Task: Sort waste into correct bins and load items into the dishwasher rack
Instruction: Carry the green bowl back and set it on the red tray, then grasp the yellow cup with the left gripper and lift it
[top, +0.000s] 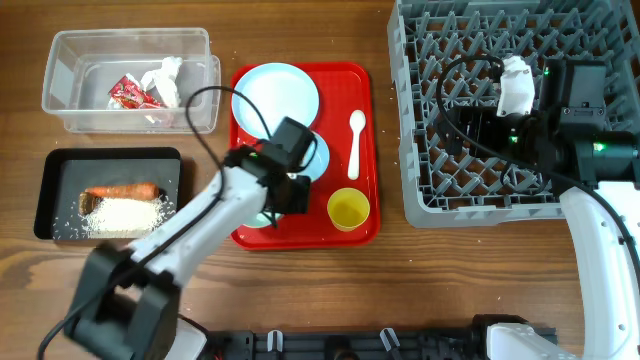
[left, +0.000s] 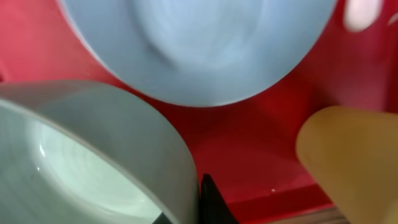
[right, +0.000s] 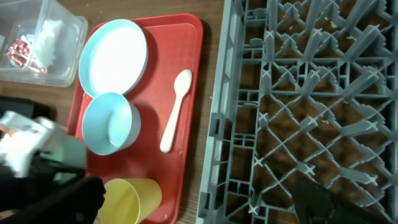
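Note:
My left gripper is over the near-left part of the red tray, its fingers astride the rim of the pale green bowl and shut on it. The pale blue bowl sits just beyond it, with the pale blue plate further back. The white spoon and yellow cup lie on the tray's right side. My right gripper hovers open and empty over the grey dishwasher rack. The wrapper and tissue lie in the clear tub.
The black tray holds rice and the orange carrot piece. The red tray stands between the bins and the rack. A strip of bare wood runs between the tray and the rack.

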